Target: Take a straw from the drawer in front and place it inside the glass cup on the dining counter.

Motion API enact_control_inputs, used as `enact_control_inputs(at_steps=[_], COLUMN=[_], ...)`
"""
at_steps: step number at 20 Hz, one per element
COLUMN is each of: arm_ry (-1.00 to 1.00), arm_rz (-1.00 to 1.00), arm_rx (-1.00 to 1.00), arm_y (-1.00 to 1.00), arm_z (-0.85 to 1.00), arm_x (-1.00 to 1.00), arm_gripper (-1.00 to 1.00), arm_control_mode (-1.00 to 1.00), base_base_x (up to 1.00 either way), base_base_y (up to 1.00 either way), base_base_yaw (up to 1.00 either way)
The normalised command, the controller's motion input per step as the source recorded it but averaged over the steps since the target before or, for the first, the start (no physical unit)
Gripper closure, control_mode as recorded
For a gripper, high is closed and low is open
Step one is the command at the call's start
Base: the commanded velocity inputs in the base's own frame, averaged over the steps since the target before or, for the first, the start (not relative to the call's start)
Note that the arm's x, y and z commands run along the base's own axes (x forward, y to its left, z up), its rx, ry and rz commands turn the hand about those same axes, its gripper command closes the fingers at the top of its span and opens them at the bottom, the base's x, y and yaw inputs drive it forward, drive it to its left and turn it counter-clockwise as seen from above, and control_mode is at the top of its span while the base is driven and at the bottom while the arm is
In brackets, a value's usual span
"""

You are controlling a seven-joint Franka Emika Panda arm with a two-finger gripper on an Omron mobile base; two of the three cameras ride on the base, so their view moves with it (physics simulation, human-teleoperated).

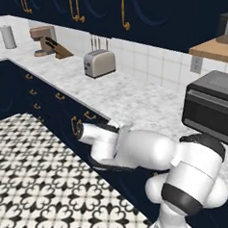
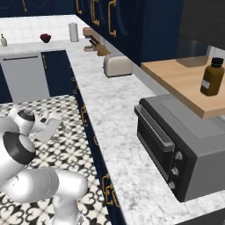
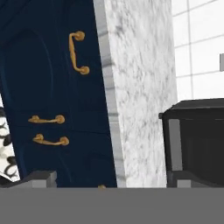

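Observation:
The navy drawer (image 3: 48,57) is closed, and its curved brass pull handle (image 3: 77,52) runs up and down in the rolled hand view. My gripper (image 3: 111,180) is open, with its dark fingertips (image 3: 40,177) far apart at the bottom of that view and nothing between them. It faces the navy cabinet front at a short distance, without touching it. In the left base view my hand (image 1: 82,131) hovers above the level of the worktop, overlapping its front edge in the picture. The straw is hidden. The glass cup and the dining counter are out of view.
A marble worktop (image 1: 129,98) carries a toaster (image 1: 99,63), a dark oven (image 1: 212,106), a knife block (image 1: 58,48) and a coffee machine (image 1: 42,39). A wooden shelf (image 2: 184,79) holds a brown bottle (image 2: 212,77). Patterned floor tiles (image 1: 33,179) lie to the left of the cabinets.

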Motion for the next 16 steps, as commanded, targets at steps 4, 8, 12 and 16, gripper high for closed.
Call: enact_control_inputs(at_steps=[4, 8, 12, 16], arm_ry=[-0.03, -0.10, -0.13, -0.06], arm_rz=[-0.17, -0.14, -0.16, -0.17], arm_rx=[-0.21, -0.16, -0.14, -0.10], arm_y=[-0.28, -0.27, -0.22, -0.34], arm_z=[-0.69, -0.57, -0.49, -0.43], arm_x=[0.51, 0.44, 0.41, 0.56], arm_gripper=[-1.00, -1.00, -1.00, -1.00], arm_control_mode=[-1.00, -1.00, -1.00, -1.00], base_base_x=[0.00, 0.00, 0.00, 0.00], base_base_y=[0.00, 0.00, 0.00, 0.00], base_base_yaw=[0.00, 0.00, 0.00, 0.00])
